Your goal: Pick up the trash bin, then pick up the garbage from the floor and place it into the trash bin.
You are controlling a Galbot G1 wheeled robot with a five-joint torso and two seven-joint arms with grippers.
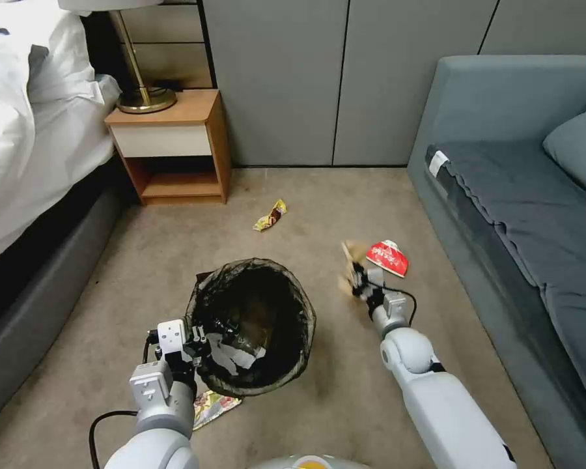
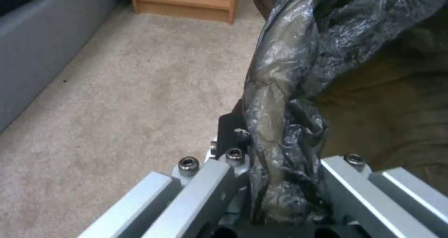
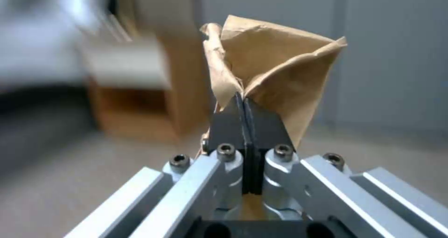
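Left gripper (image 1: 205, 340): pinching the trash bin (image 1: 254, 319) by its bag-lined rim.
Right gripper (image 3: 243, 101): pressed together on a brown paper scrap (image 3: 275, 70), near the red wrapper (image 1: 388, 256).

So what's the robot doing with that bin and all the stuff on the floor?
It is tidying up. Its left gripper is clamped on the rim of the small round bin lined with a crinkled black bag. Its right gripper is shut on a crumpled brown paper scrap, beside the bin. A red-and-white wrapper and a yellow-brown wrapper lie on the beige carpet.
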